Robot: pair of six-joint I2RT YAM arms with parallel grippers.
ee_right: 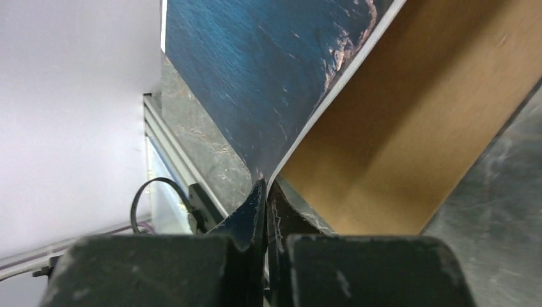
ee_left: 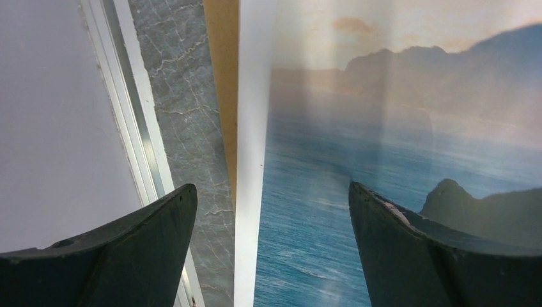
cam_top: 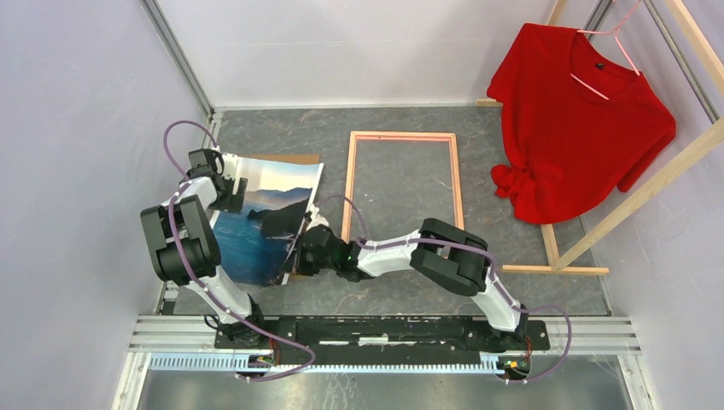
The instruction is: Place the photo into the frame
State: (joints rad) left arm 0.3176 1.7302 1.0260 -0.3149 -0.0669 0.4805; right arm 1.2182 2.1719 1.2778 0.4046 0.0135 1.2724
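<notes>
Right wrist: R fingers (ee_right: 252,214) clamped on photo (ee_right: 255,70) edge, above board (ee_right: 396,128); L fingers (ee_left: 153,220) wide. I'd raise slowly, carry flat to frame (cam_top: 403,135).

This is a robotics lab test cell, not a home or a shop. A left arm (cam_top: 183,239) and a right arm (cam_top: 444,252) are bolted side by side onto an aluminium rail (cam_top: 384,363), and purple cables (cam_top: 183,128) loop from them. Beyond the rail lies a grey, marble-patterned counter (cam_top: 401,295), closed in by plain pale walls (cam_top: 85,102) joined at an aluminium post (cam_top: 179,55). Among the household things are a photo (cam_top: 256,231) and a bare frame (cam_top: 401,135) on the counter beyond the rail. Far to the rail's right stands a raw wooden clothes rack (cam_top: 636,192) carrying a red shirt (cam_top: 580,128) on a pink hanger (cam_top: 610,38).
</notes>
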